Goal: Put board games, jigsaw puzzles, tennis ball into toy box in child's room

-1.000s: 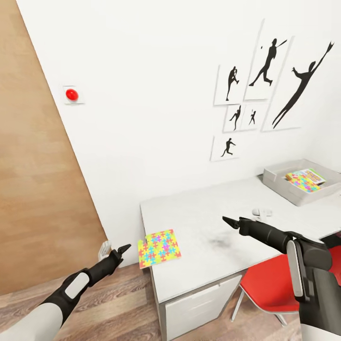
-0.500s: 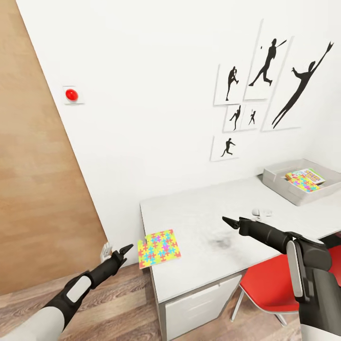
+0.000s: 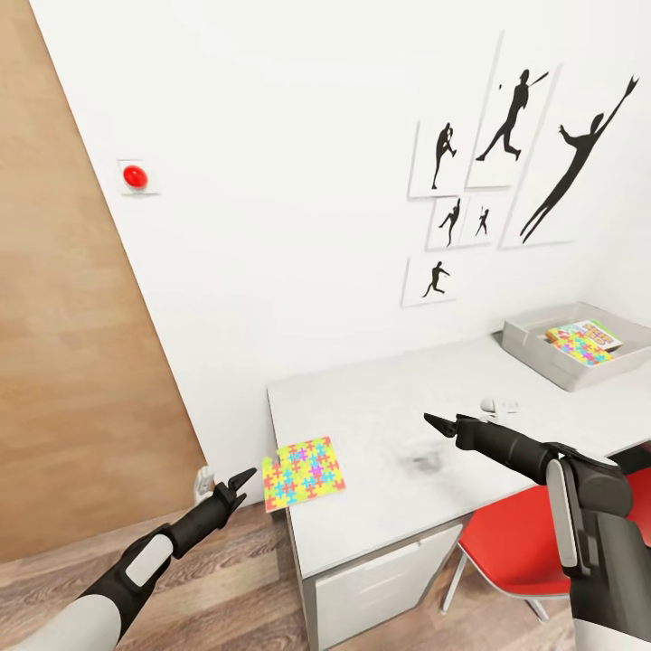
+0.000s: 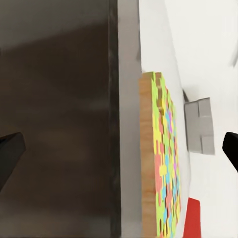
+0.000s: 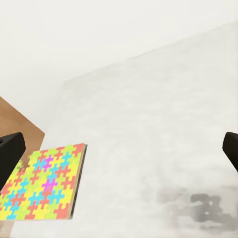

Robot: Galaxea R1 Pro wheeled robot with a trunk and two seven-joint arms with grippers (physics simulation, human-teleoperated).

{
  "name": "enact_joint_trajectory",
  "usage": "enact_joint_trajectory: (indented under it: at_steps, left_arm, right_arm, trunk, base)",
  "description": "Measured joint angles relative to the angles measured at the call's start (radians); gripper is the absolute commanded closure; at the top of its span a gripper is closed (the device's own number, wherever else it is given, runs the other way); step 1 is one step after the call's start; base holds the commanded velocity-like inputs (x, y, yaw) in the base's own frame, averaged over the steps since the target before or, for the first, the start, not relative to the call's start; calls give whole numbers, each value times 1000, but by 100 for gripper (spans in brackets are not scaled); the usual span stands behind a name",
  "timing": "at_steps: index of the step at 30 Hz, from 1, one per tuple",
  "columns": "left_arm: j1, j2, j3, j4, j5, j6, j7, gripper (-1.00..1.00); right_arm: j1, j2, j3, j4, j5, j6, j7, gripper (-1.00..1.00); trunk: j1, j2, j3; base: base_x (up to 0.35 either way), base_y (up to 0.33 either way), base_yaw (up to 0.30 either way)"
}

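The left tool (image 3: 242,478), open and empty, has crept closer to the puzzle (image 3: 303,472) on the counter (image 3: 398,425), ready to grab.

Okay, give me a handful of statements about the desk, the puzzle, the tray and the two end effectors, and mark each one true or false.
1. The jigsaw puzzle overhangs the table edge. True.
2. The left end effector is shut on the puzzle. False: it is open and beside it, not touching.
3. The toy box already holds colourful items. True.
4. The right end effector holds a ball. False: it is open and empty above the table.
5. The chair is blue. False: it is red.
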Motion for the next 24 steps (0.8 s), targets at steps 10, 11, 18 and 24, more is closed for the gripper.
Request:
enact_joint_trajectory:
  at_steps: [10, 11, 18, 24]
  left_arm:
    - [0, -1, 0, -1, 1, 0, -1, -100]
    - [0, -1, 0, -1, 1, 0, -1, -100]
    - [0, -9, 0, -1, 4, 1, -1, -100]
    - [0, -25, 0, -1, 7, 5, -2, -100]
  right_arm:
    - [0, 0, 0, 1, 0, -2, 0, -100]
    - [0, 0, 0, 1, 0, -2, 0, -100]
    - [0, 1, 2, 1, 1, -3, -1, -100]
    - [0, 3, 6, 1, 1, -4, -5, -100]
  trunk:
    - [23, -42, -19]
    - [27, -49, -22]
    - [42, -77, -35]
    - [42, -77, -35]
  base:
    - [0, 0, 0]
    - [0, 0, 0]
    - [0, 0, 0]
    - [0, 0, 0]
